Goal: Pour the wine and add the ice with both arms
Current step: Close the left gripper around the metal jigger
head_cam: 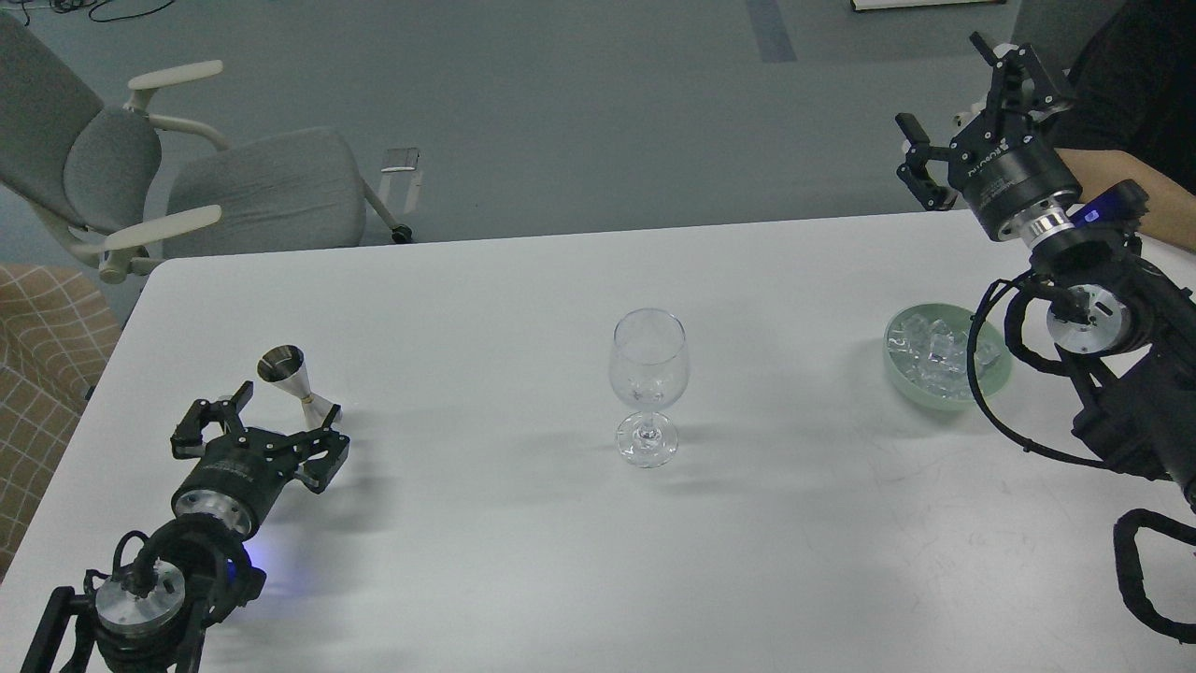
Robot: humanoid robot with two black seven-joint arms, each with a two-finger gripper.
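A clear stemmed glass point(648, 385) stands upright mid-table and looks empty. A steel jigger point(295, 381) stands at the left; no wine shows in it from here. My left gripper point(271, 421) is open, its fingers spread just in front of and around the jigger's base, not closed on it. A pale green bowl point(996, 379) at the right holds a heap of clear ice point(934, 350). My right gripper point(962, 112) is open and empty, raised above the table's far right edge, behind the bowl.
The white table point(523, 542) carries only these things. A grey office chair point(187, 178) stands beyond its far left corner. A person's forearm point(1135, 187) rests at the far right edge behind my right arm.
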